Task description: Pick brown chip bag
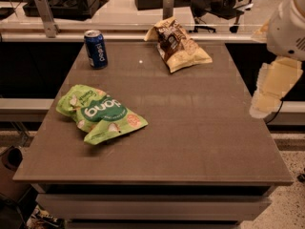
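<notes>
The brown chip bag [178, 44] lies at the far middle of the table [190, 128]; it has a dark brown centre and cream-yellow ends and is slightly crumpled. My gripper [268, 90] hangs at the right edge of the view, over the table's right edge. It is well to the right of the bag, nearer the camera, and not touching it. Nothing shows in the gripper. The white arm [288, 25] rises above it at the top right.
A larger bright green bag [97, 112] lies on the left half of the table. A blue soda can [96, 48] stands upright at the far left corner. A rail with metal posts [45, 15] runs behind the table, with desks and chairs beyond.
</notes>
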`<state>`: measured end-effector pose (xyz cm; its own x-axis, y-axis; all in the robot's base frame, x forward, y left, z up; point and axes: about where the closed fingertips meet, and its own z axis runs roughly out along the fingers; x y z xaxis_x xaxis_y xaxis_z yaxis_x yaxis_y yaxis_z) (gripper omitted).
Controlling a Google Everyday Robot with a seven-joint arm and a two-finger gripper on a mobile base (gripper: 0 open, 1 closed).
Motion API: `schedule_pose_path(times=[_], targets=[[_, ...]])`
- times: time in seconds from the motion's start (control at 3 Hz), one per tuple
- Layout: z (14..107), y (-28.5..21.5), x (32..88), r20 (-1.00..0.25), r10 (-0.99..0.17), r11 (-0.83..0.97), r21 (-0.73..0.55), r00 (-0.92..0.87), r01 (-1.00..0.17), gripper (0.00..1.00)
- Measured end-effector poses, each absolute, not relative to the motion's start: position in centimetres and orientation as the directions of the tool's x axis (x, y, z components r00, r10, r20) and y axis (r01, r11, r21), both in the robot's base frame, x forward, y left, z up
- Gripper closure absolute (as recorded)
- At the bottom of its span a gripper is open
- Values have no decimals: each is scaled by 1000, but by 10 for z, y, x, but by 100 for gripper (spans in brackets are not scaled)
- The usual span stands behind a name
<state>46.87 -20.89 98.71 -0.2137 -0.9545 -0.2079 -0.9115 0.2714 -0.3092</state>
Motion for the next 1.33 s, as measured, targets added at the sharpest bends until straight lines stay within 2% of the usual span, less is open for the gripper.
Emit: schedule_pose_path(times=[0.67, 1.33], targets=[[984, -195, 572, -166, -954, 295, -378, -249, -878, 0], [964, -188, 663, -262, -916, 386, -366, -304, -847, 0]])
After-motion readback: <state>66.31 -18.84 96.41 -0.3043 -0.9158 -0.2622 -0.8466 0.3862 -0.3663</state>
